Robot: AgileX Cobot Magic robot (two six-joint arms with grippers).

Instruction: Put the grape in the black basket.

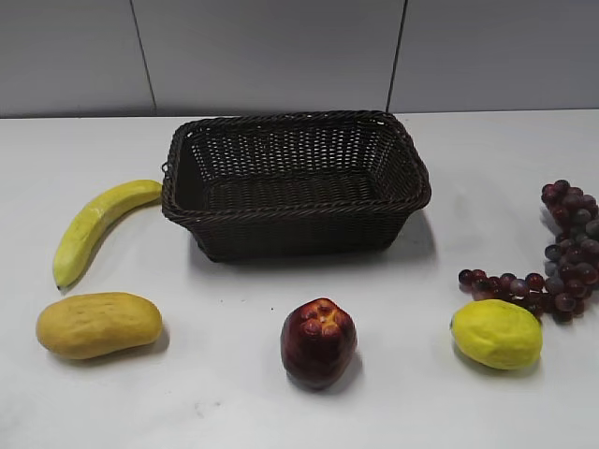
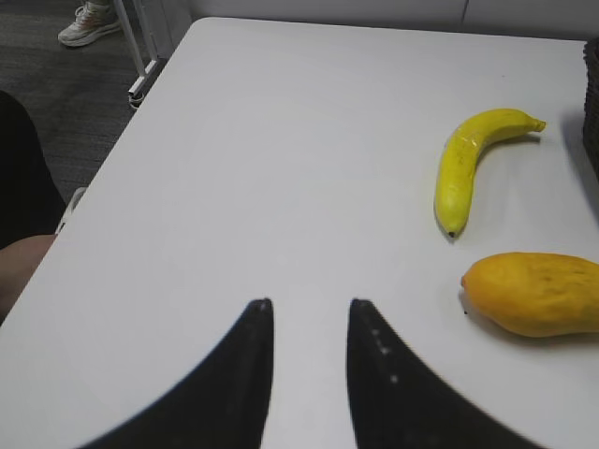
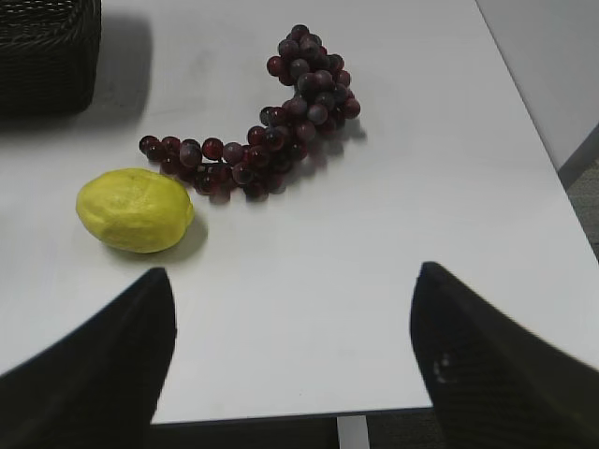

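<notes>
Okay, right gripper (image 3: pixel 290 360): black curved fingers spread wide, nothing held, hanging above the white table (image 3: pixel 393 187) near its edge. The grape (image 3: pixel 271 140), a long loose curved bunch of small round dark purple-red berries, lies at 12 o'clock from it, on the table, outside the black basket (image 1: pixel 295 182). Bumpy yellow lemon (image 3: pixel 134 210) just beside the bunch's 8 o'clock end. Left gripper (image 2: pixel 309 374): fingers narrowly parted, empty. Smooth banana (image 2: pixel 473 164) at 1 o'clock, mango (image 2: pixel 533 293) at 2, cut off. Basket is woven dark wicker with a braided rim, empty. Glossy red apple (image 1: pixel 318 341) at its 6 o'clock.
</notes>
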